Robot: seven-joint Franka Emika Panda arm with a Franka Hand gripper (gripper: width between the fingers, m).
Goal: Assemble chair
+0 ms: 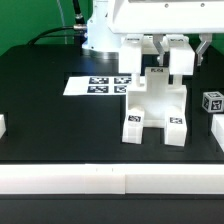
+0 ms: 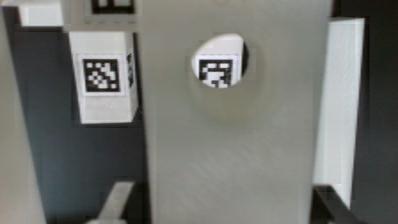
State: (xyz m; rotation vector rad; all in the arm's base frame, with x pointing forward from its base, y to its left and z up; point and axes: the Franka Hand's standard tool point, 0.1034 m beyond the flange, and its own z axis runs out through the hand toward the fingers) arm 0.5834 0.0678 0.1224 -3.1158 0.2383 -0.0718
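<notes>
End effector (image 1: 168, 66) half-closed, jaws straddling the top of the chair (image 1: 160, 102) and apparently clamped on it; the contact itself is hard to see. Arm comes straight down from above, wrist vertical, upper links cut off. Chair lies tipped over mid-desk (image 1: 60, 130), just beside the marker board (image 1: 98, 85). Wrist view is filled by a white chair panel (image 2: 231, 140) with a tag showing through its hole.

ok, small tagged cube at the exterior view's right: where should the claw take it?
Probably from straight above, pinching two opposite side faces of the small cube. It sits flat on the table, clear of the chair body, so those sides look free.
</notes>
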